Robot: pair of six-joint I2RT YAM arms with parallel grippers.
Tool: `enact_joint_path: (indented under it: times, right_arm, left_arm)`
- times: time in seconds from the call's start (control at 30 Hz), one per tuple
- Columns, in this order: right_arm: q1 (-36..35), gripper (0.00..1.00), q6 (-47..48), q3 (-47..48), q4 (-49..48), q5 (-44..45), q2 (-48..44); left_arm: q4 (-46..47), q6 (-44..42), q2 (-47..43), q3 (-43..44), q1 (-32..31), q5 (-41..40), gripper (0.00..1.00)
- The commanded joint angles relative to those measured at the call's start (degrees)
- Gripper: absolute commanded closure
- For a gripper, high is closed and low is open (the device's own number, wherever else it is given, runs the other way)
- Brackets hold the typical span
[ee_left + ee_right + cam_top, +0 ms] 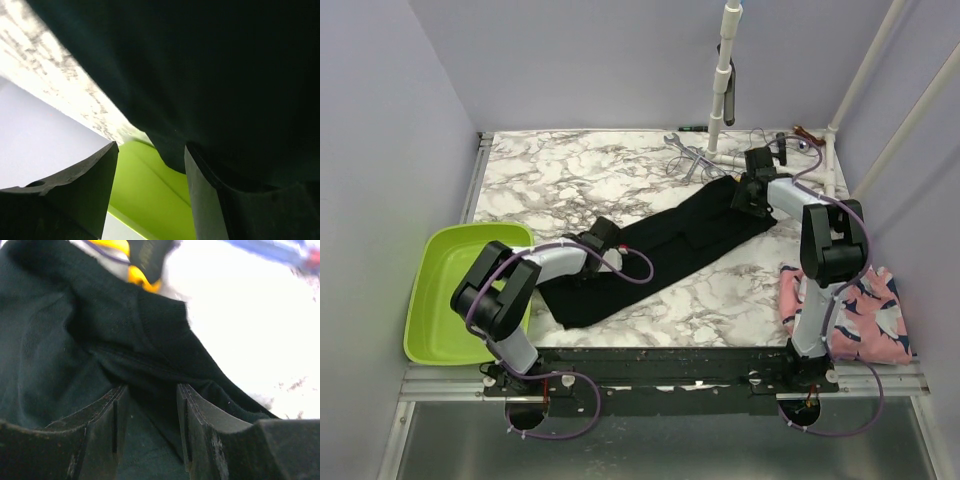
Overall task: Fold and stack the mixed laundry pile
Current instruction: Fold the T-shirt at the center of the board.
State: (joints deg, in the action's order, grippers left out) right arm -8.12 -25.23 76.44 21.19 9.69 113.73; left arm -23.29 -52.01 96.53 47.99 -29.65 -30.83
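Note:
The large black garment (670, 245) lies in a long diagonal band across the marble table (570, 180). My left gripper (607, 238) is at its upper left edge. In the left wrist view the left gripper (150, 147) is open, and black cloth (215, 75) drapes over the right finger. My right gripper (745, 192) is on the garment's far right end. In the right wrist view the right gripper (150, 387) is open, with black cloth (50, 340) lying between the fingers. The pink shark-print garment (865, 310) lies folded at the near right. The striped garment is out of view.
The lime green basin (445, 300) stands at the table's near left edge and shows between the left fingers (145, 190). A white pole (720, 90) and metal tools (690, 155) are at the back. Purple walls close in both sides.

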Motion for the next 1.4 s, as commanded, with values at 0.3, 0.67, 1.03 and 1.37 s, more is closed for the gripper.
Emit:
enact_joint_path:
  times: [0.3,0.67,1.03,1.37]
  right_arm:
    - [-0.67,0.51,5.83,15.44,8.95,-0.76,12.19]
    - [-9.06,0.42,16.65,-5.3,-9.95,-1.79,-22.24]
    - [-53.48,0.42,55.56,-37.12,-43.68,-24.88,-34.7]
    - [-69.27,0.52,63.51,-29.34,-54.36,-24.06,-10.74]
  left_arm:
    - [-21.15,6.51,-7.34,-2.38,-5.92,13.6,0.41]
    - [-30.77,12.38,-16.1,12.18,14.85,38.3,0.38]
    - [-30.32,16.28,-12.8,12.55,23.57,43.28,0.32]
    - [-30.67,14.88,-9.91,8.79,22.92,42.91,0.37]
